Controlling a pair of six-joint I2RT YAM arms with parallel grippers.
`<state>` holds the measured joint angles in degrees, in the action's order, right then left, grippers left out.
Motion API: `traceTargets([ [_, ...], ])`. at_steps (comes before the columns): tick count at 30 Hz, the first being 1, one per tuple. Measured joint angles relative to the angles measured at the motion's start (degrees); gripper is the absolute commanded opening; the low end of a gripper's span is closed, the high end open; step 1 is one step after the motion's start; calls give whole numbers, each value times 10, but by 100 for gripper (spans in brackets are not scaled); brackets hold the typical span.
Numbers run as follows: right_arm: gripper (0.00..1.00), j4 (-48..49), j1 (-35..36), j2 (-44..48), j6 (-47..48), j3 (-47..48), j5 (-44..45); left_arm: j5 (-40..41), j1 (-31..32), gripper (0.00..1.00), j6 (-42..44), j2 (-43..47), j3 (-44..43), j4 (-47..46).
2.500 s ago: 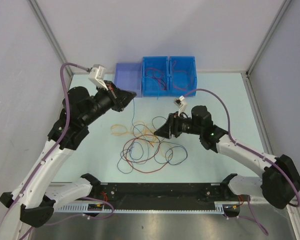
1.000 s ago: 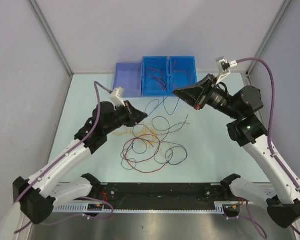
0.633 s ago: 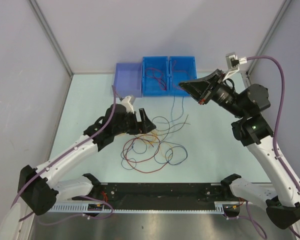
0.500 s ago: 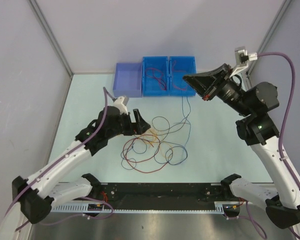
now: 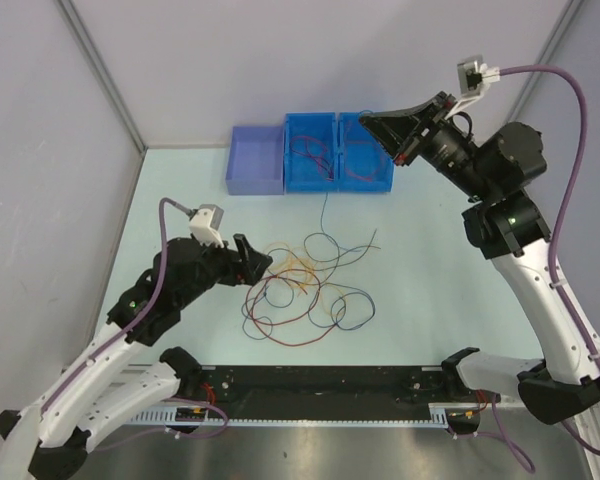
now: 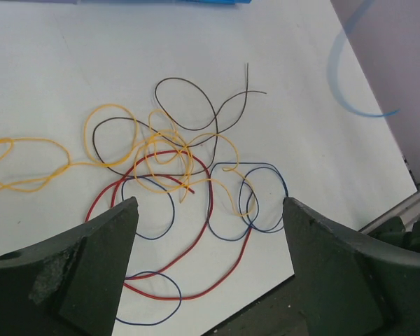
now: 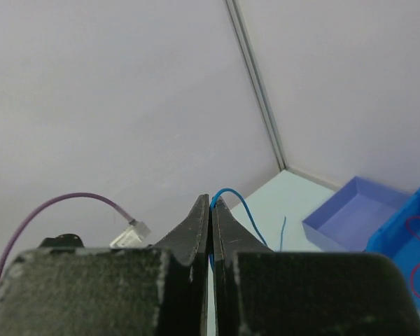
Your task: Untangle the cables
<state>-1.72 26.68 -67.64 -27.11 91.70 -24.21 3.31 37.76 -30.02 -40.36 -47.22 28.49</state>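
The right gripper [image 7: 211, 204], raised above the blue bins [image 5: 337, 150], is clenched on a thin blue wire [image 7: 229, 190] that dangles toward the counter [image 5: 430, 250]. The left gripper [image 6: 208, 204] hangs spread wide over the tangled cables [image 6: 175, 168].
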Motion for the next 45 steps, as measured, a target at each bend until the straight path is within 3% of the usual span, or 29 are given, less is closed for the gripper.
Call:
traceTargets([
  [8,0,-13,36,-29,-4,-37,17,-39,0,85,34,44,12,-17],
  [17,0,-56,88,-48,-3,-37,25,-69,23,89,84,-68,-95,-56],
  [24,0,-81,107,-48,-14,-37,29,-96,62,87,133,-103,-187,-134],
  [29,0,-89,110,-48,-13,-37,0,-122,73,97,199,-129,-242,-158],
  [37,0,-109,110,-48,4,-37,-54,-182,73,100,293,-200,-319,-140],
  [45,0,-115,110,-46,13,-37,-70,-216,74,99,315,-257,-333,-111],
])
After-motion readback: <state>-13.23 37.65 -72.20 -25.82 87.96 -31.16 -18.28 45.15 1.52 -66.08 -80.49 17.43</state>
